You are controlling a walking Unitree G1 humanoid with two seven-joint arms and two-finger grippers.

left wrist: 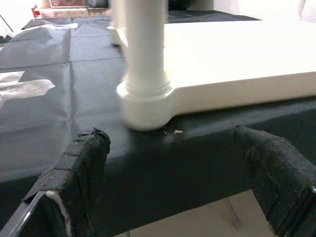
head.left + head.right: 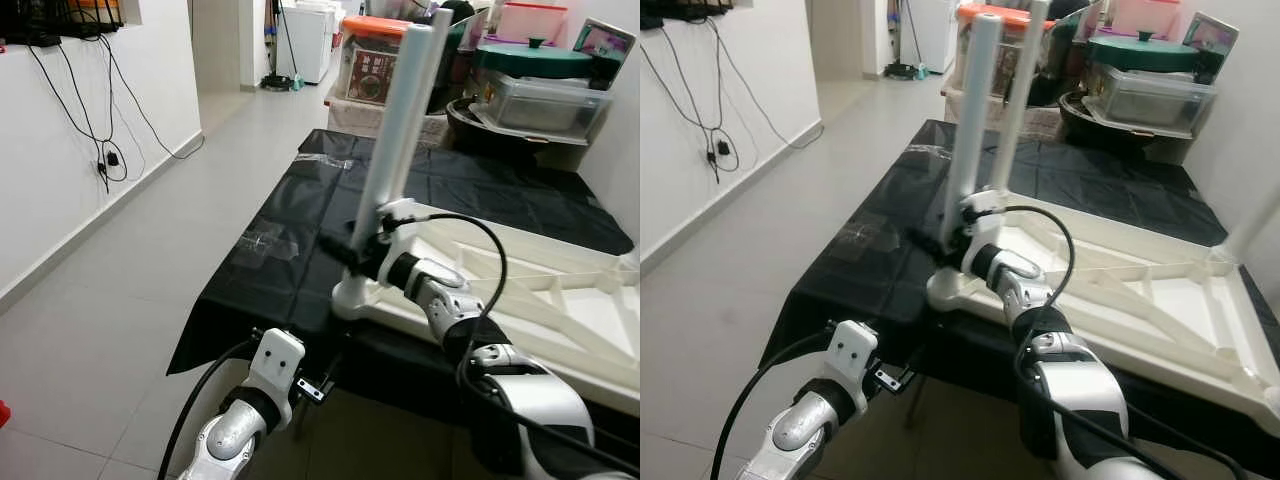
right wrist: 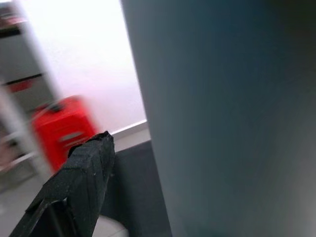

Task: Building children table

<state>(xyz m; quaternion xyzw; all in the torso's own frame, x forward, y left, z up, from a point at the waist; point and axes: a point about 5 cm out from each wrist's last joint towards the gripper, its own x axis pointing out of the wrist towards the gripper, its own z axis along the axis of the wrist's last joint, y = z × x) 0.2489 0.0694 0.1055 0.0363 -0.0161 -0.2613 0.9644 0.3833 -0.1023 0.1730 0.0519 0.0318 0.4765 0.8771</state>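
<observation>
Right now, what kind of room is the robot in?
Probably a home's hallway or storage corner: tiled floor, stacked plastic boxes by the wall, and a white fridge farther back.

Right claw (image 2: 345,247) raised forward, arm extended, fingers open at a table leg. Left claw (image 2: 318,385) low, forearm angled up, fingers (image 1: 81,163) spread apart.

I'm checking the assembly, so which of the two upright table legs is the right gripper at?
The nearer leg, standing in the tabletop's front corner socket; the right gripper is open at it, low down.
</observation>
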